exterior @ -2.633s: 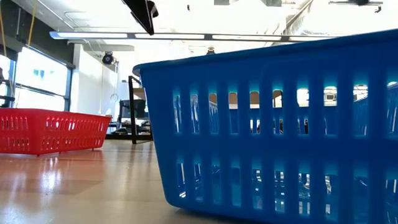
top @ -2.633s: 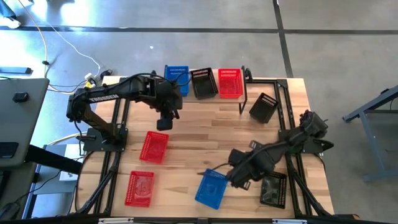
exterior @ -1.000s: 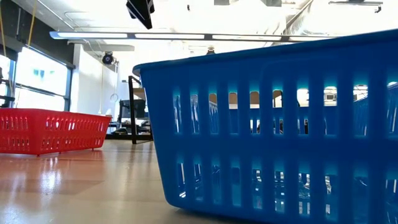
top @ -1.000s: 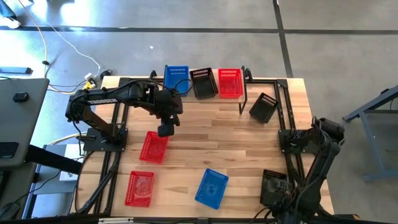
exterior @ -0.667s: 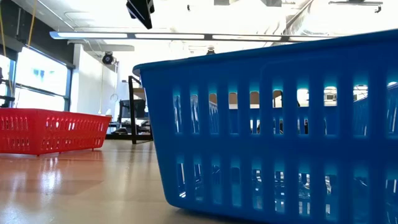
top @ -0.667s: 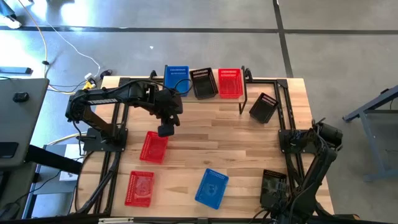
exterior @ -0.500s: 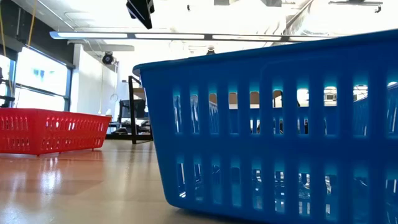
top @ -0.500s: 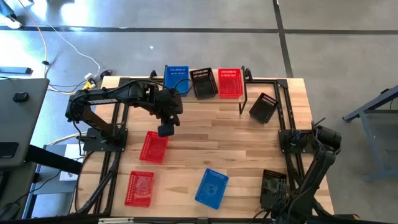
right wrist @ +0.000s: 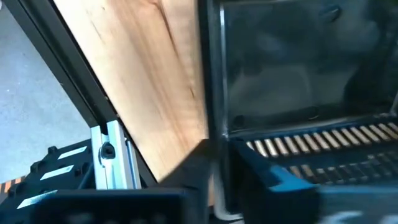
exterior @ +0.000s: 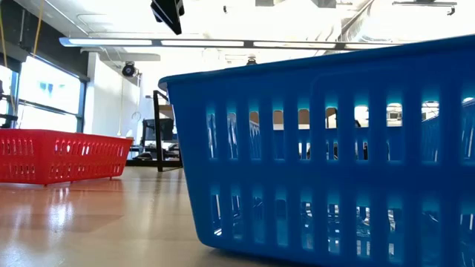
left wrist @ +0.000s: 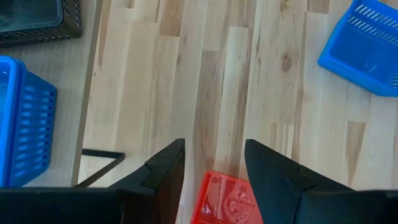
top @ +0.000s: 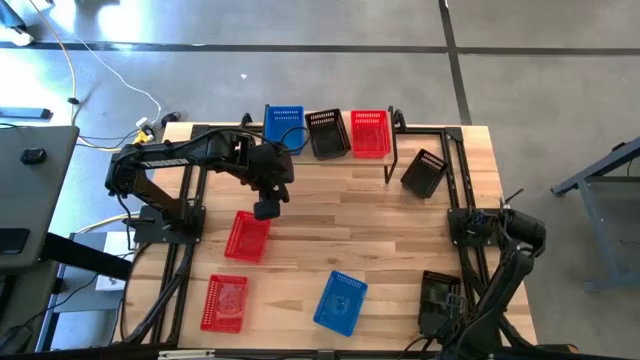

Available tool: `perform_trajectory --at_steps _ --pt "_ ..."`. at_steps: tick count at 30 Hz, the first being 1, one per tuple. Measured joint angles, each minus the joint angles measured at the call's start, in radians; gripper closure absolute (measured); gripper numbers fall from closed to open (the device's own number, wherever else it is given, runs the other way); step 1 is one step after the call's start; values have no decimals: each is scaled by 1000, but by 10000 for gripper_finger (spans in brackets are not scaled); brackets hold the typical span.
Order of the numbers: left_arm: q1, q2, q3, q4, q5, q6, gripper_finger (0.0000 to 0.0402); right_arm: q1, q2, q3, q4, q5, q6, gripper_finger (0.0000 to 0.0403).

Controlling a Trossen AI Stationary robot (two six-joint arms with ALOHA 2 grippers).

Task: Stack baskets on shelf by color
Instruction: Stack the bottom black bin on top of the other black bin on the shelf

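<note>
On the shelf (top: 300, 150) at the far edge stand a blue basket (top: 284, 125), a black basket (top: 328, 133) and a red basket (top: 370, 133). Another black basket (top: 424, 172) lies tilted at the far right. My left gripper (left wrist: 214, 155) hovers open above a red basket (left wrist: 224, 199) on the table's left half. A second red basket (top: 226, 302) and a blue basket (top: 341, 302) sit near the front edge. My right gripper (right wrist: 221, 155) points down at the near right corner, shut on a black basket (top: 436, 296). My right gripper has the black basket's side wall at its rim (right wrist: 216, 134) between its two fingers, one finger (right wrist: 264, 174) inside the basket and the other outside. The fingers come from above, pointing down. The basket stands with its bottom on the table.
Black frame rails (top: 462, 180) run along the table's right and left sides. In the low view the blue basket (exterior: 334, 148) fills the foreground, and a red basket (exterior: 59, 154) shows at the left. Bare wood lies in the table's middle (top: 340, 220).
My right arm has sunk toward the black basket at the near right corner, its gripper tipping to point down. My left arm has shifted slightly toward the near edge.
</note>
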Motion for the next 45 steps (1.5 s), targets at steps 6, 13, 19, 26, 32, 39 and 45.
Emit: perform_trajectory --at_steps 6,13,19,26,32,39,45 --pt "0 0 0 0 0 2 245 -5 -4 5 1 2 14 390" --pt "0 0 0 0 0 18 245 -45 -64 7 -8 67 27 401" --pt "3 0 0 0 0 18 245 -114 -115 13 -26 146 0 402" --pt "5 0 0 0 -65 19 245 -213 -134 85 -137 206 -113 402" --pt "38 0 0 0 -80 72 245 -314 -134 164 -219 252 -238 402" --pt "116 0 0 -1 -84 140 245 -435 -134 263 -313 340 -376 403" --pt "197 0 0 -4 -82 109 245 -550 -134 339 -353 387 -528 403"
